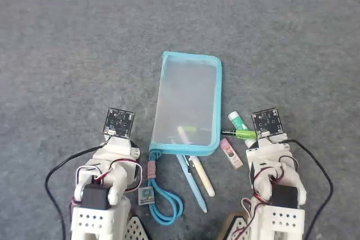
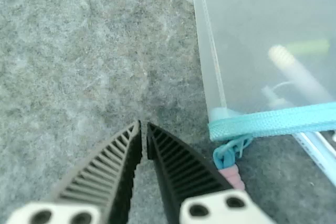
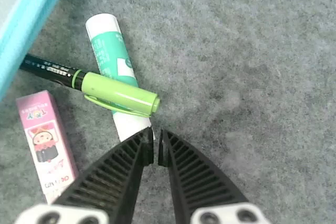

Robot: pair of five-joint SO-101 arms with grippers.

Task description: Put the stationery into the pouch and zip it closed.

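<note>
Barely open and empty, the right gripper hangs just short of the green-capped black marker lying across the white-and-green glue stick; it should open wide and straddle the cap squarely, the translucent teal-edged pouch just beyond.

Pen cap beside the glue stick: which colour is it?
The pen cap is lime green; the right wrist view shows it best.

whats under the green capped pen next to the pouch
A white and green glue stick lies under the pen, crossing it; the pen hides a band of its middle.
</note>
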